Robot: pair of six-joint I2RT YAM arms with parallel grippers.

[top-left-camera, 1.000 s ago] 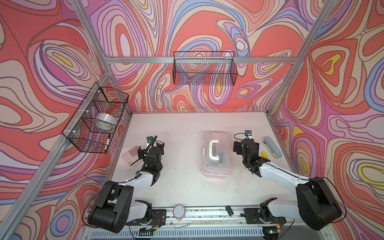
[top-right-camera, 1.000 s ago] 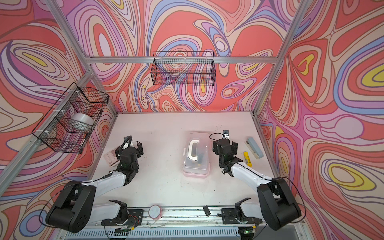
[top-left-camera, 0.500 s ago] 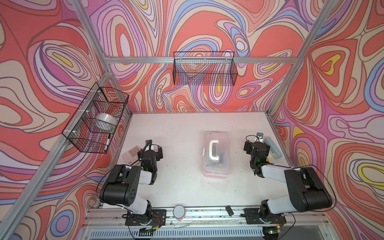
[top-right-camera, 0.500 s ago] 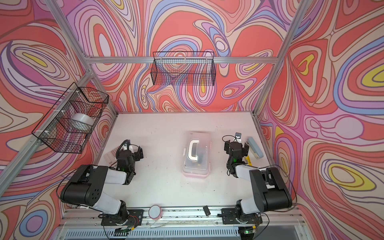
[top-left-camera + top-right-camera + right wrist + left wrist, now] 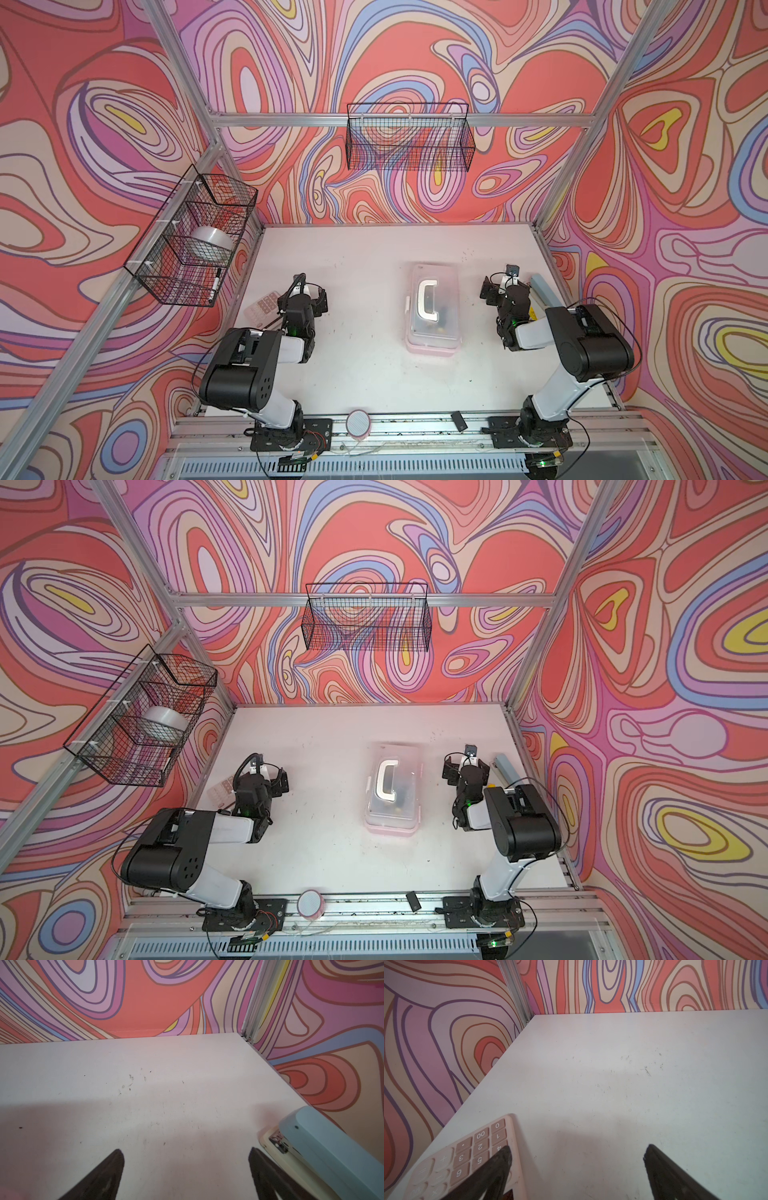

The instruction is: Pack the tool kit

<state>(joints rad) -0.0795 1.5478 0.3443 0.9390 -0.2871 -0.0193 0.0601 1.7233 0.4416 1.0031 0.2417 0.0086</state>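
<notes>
- Lying flat on the white counter [image 5: 365, 257], the pale pink rectangular plastic tool kit [image 5: 432, 309] [image 5: 395, 789] is seen in both top views between the two arms, nearer the right arm, and apart from both.
- Its translucent lid is on, and the white C-shaped handle [image 5: 428, 301] is laid flat on top; small dark shapes are dimly made out through the lid, too blurred to be named.
- The left pincer [image 5: 577, 1150] is held with its two dark fingers spread wide apart, and nothing is gripped between them; only bare counter is seen in the gap.
- A pinkish flat calculator with brown keys [image 5: 467, 1157] is found by the left wall, and one left finger is seen over its corner; whether it is touched cannot be told.
- The right pincer [image 5: 186, 1150] is likewise spread wide, with nothing held and bare counter between its fingers.
- A pale blue oblong stapler on a cream base [image 5: 332, 1147] is placed along the right wall, just beside one right finger.
- A black wire basket [image 5: 409, 141] is hung on the back wall, and a second black wire basket [image 5: 166, 266] on the left wall, in which a white bowl is kept.
</notes>
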